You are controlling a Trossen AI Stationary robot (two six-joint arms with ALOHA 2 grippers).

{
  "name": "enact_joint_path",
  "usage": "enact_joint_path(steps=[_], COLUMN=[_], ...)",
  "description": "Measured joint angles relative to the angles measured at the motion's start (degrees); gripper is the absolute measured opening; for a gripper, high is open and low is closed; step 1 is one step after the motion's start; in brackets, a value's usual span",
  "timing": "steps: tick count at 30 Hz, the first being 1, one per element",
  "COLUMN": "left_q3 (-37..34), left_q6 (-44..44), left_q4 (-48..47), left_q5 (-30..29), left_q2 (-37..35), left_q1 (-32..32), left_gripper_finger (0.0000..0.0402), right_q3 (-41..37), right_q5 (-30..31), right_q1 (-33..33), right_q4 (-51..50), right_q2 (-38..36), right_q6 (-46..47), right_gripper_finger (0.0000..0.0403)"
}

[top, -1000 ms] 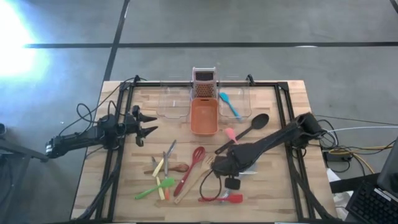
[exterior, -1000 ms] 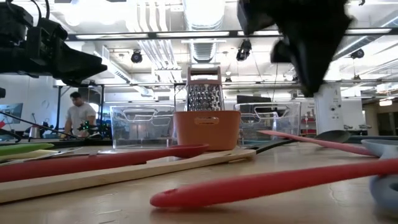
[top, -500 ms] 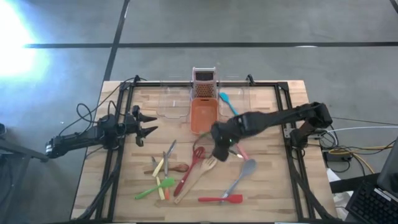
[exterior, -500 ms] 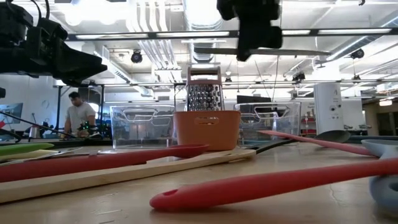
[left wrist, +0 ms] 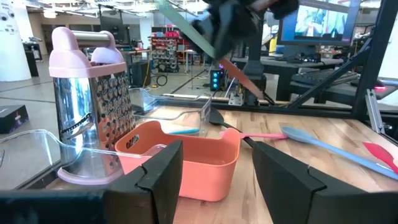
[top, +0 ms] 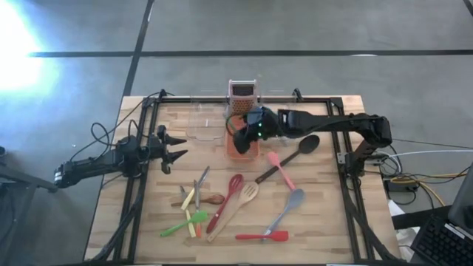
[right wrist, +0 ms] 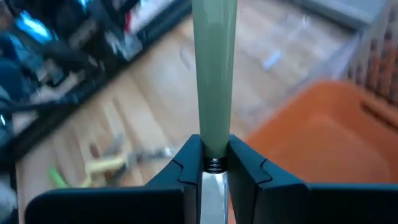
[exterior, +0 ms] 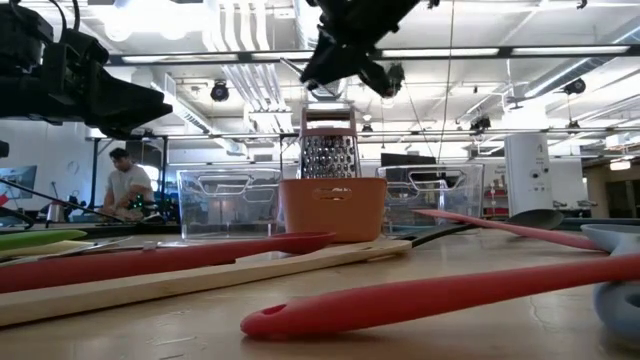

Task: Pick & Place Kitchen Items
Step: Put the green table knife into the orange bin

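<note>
Right gripper had swung from mid-table to above the orange tub, fingers clamped on a pale green-handled utensil. Left gripper waited at table's left, fingers apart, empty.

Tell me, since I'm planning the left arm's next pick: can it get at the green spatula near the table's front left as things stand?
Probably yes. The left claw is open and holds nothing, the green spatula lies on its side of the table, and the right claw is busy over the orange tub.
</note>
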Motion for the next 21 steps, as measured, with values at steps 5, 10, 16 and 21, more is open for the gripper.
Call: enact_joint_path(steps=[5,10,16,21], left_q3=[0.00,0.00,0.00,0.00], left_q6=[-0.01,0.01,-0.01,0.00], left_q4=[0.00,0.00,-0.02,-0.07], left_q5=[0.00,0.00,-0.02,-0.01], left_q2=[0.00,-0.01,0.00,0.00], left_q1=[-0.01,0.00,0.02,0.00], left_gripper_finger=[0.0197,0.0197,0.0197,0.0197], right_q3=[-0.19,-0.24,-0.26,-0.30], right_q5=[4.51,7.19,10.84,11.95], right_q1=[-1.60,-2.67,-3.24,-3.27], right_q4=[2.74,2.65,2.35,0.35], right_q2=[1.92,5.54,9.04,10.89], right_q6=[-0.82,1.28,5.71,8.10], right_gripper_finger=[0.0033,0.0033,0.0033,0.0033])
